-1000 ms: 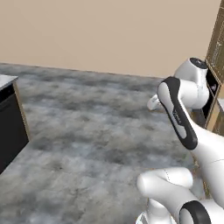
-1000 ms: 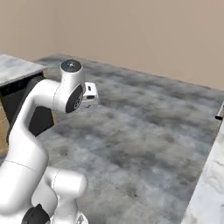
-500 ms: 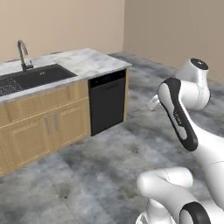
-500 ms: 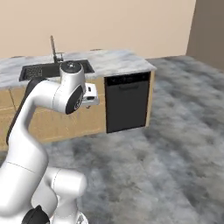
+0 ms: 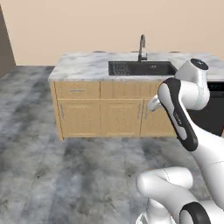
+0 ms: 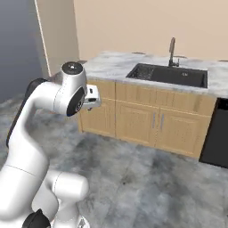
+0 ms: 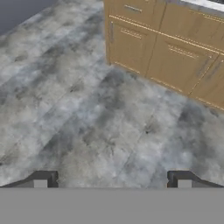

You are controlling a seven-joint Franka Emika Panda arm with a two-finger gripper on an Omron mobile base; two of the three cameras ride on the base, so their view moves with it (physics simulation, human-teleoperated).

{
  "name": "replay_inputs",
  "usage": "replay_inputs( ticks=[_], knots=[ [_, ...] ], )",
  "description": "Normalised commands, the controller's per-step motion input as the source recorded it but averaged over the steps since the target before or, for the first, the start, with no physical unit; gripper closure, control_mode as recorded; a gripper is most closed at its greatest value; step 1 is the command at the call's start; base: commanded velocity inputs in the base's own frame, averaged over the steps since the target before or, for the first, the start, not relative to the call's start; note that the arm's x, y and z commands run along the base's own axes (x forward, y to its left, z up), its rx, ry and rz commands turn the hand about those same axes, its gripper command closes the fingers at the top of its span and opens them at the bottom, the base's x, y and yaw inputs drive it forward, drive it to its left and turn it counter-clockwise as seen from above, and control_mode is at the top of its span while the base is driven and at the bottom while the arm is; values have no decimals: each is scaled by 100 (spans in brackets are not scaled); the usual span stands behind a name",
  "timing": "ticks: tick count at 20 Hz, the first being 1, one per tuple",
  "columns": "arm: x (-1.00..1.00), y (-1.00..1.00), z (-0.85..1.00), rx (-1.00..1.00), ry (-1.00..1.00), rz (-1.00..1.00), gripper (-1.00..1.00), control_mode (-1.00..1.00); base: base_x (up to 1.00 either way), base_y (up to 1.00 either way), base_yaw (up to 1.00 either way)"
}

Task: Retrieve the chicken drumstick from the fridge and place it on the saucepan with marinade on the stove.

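Grey mottled kitchen floor, beige wall behind; a marble-topped counter [image 5: 83, 65] on wooden cabinets [image 5: 100, 111] holds a black sink [image 6: 167, 73] with a tall faucet [image 5: 142, 46]. A dark dishwasher [image 6: 216, 136] sits just beside the cabinets. Gripper [image 7: 112, 179] points at bare floor short of the cabinets, jaws spread wide, nothing between them; probably carried folded for travel. Drumstick, fridge, saucepan: whereabouts cannot be told.

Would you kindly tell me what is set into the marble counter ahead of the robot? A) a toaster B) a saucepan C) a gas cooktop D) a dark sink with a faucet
D: a dark sink with a tall faucet is sunk into the marble counter, above wooden cabinets.
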Motion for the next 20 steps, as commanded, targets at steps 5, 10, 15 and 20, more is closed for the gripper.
replay_inputs(
  ticks=[5,10,15,20],
  knots=[
    [0,0,0,0,0,0,-100,100,0,0,100],
    [0,0,0,0,0,0,-100,100,0,0,100],
    [0,0,0,0,0,0,-100,100,0,0,100],
    [0,0,0,0,0,0,-100,100,26,0,93]
  ],
)
